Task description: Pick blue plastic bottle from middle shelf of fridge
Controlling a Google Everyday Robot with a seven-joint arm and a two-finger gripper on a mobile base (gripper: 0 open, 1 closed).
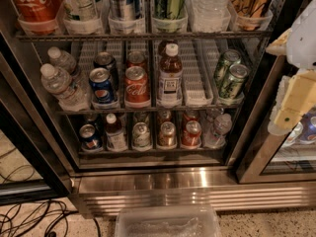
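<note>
The blue plastic bottle (170, 75) stands upright at the front of the middle shelf (196, 83), in the centre lane. It holds dark brown drink and has a white cap and a pale label. The fridge (197, 181) is open in front of me, with its steel base and grille below. My gripper (292, 102) hangs at the right edge of the view, in front of the right door frame. It is well right of the bottle, slightly lower, and outside the shelf. It holds nothing that I can see.
On the middle shelf, clear water bottles (61, 85) stand at the left, then a Pepsi can (102, 86), a Coca-Cola can (137, 86) and, at the right, green cans (230, 79). A clear plastic bin (168, 221) sits on the floor below. Cables (29, 216) lie at the lower left.
</note>
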